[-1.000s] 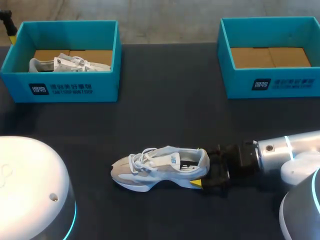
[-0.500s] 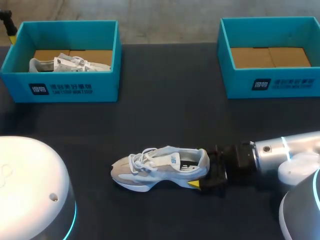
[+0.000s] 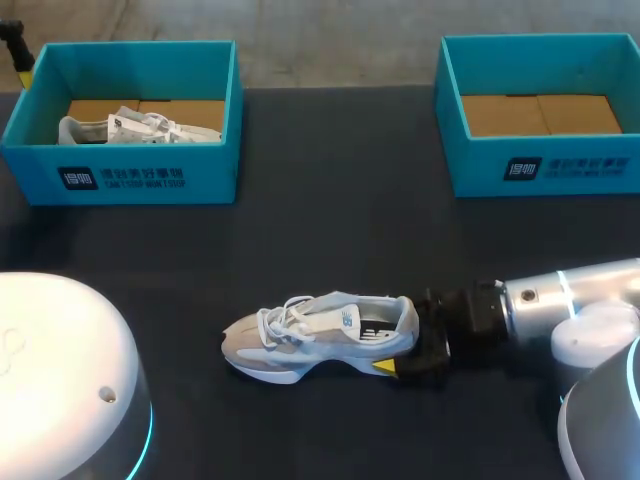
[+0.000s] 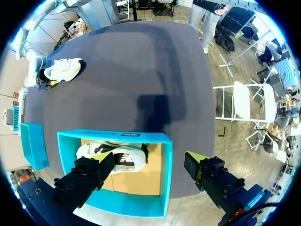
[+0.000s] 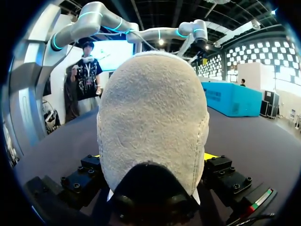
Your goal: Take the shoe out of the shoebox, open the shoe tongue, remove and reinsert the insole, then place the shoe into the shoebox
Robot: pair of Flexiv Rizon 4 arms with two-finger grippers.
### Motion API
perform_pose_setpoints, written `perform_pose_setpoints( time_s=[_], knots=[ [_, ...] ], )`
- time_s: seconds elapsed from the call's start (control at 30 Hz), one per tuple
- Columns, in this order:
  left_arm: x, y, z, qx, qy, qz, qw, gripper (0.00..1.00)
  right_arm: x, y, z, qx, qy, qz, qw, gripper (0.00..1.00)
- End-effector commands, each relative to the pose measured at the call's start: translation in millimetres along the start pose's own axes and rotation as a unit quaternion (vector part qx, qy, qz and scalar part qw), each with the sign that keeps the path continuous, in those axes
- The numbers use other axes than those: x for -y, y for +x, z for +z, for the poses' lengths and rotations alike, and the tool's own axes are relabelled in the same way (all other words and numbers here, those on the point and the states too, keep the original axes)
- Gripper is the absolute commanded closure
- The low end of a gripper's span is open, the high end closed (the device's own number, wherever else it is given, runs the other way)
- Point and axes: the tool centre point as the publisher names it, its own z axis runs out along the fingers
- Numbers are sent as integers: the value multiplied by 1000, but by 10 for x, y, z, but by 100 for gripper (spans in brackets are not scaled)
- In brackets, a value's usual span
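Plainly the shoe (image 3: 310,335) lies upright on the table (image 3: 330,230), its heel set into the right hand (image 3: 404,336); whether that hand is clamped on it I cannot tell. It looks light, with a soft upper. The stiffer heel is probably the surest hold.

Cannot see toe or laces beyond the shoe heel (image 5: 153,108) crowding the right gripper (image 5: 153,157). Cannot see the whole boxed shoe (image 4: 123,157) under the left gripper (image 4: 146,162), behind one finger (image 4: 91,174).
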Motion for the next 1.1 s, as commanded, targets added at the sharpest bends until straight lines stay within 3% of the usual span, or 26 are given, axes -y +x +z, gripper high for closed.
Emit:
perform_pose_setpoints(
  time_s=[0.03,0.07,0.1,0.13,0.97,1.1],
  knots=[
    [3,6,-5,-1,0,1,1000,0,9,-35,49,-3,1,0,1000,51],
    [3,6,-5,-1,0,1,1000,0,10,-36,50,-2,1,-1,1000,65],
    [3,6,-5,-1,0,1,1000,0,10,-36,51,-1,1,-1,1000,91],
    [3,6,-5,-1,0,1,1000,0,10,-36,52,-1,1,-2,1000,100],
    [3,6,-5,-1,0,1,1000,0,-20,2,69,10,6,-1,1000,100],
    [217,-217,-110,10,-11,-90,996,0,-20,2,69,10,6,-1,1000,100]
  ],
)
